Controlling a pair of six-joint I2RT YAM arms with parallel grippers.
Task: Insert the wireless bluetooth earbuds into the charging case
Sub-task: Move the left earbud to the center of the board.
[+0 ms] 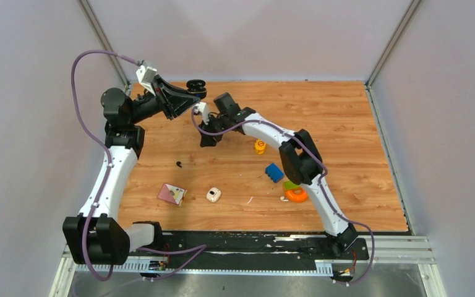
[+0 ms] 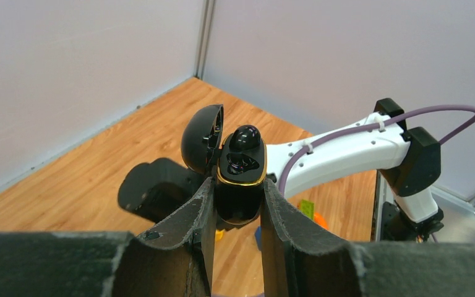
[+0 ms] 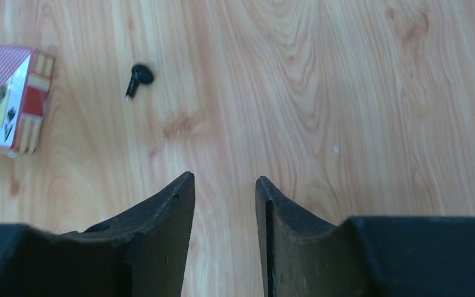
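Clamping the open black case (image 2: pixel 241 162) at the far left, the left gripper (image 2: pixel 237 185) held it raised; the right gripper (image 3: pixel 222 180) hung part open, empty, above the wooden table (image 1: pixel 346 124), a black earbud (image 3: pixel 137 77) lying loose nearer, grey walls (image 1: pixel 253 37) around.

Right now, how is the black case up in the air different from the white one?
The black case is clamped in the left hand, held up above the table. The white case lies loose on the wood, with no hand touching it. The black case's lid stands open, but the white case looks too small to tell whether it is open. One is glossy black, the other white. Both are small, rounded pebble shapes.
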